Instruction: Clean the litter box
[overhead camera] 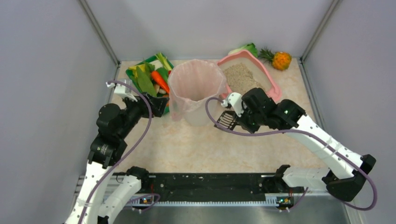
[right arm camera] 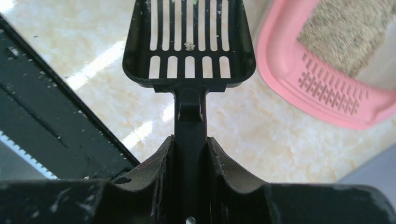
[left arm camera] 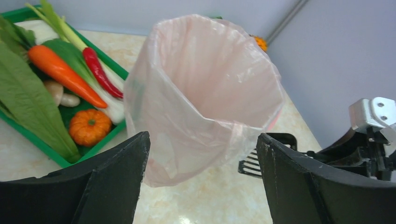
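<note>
The right gripper (right arm camera: 190,154) was clamped on the handle of a black scoop (right arm camera: 189,42), held low between the lined bin (overhead camera: 194,88) and the litter box (overhead camera: 274,87), probably ready to dig. The left gripper (left arm camera: 201,154) stood apart beside the bin, holding nothing. The pink box sat far right, tan litter inside, slotted lip nearest the scoop

The left arm (overhead camera: 108,135) rises from its base and folds toward the left side of the bin (overhead camera: 189,112). Its left gripper (left arm camera: 203,140) faces the bin's wall, jaws spread wide, holding nothing. The right arm (overhead camera: 317,140) stretches in from the bin's right with its elbow low. The right gripper (right arm camera: 190,144) is clamped on the handle of a black scoop (right arm camera: 189,79), just beside the bin's near right side.
</note>
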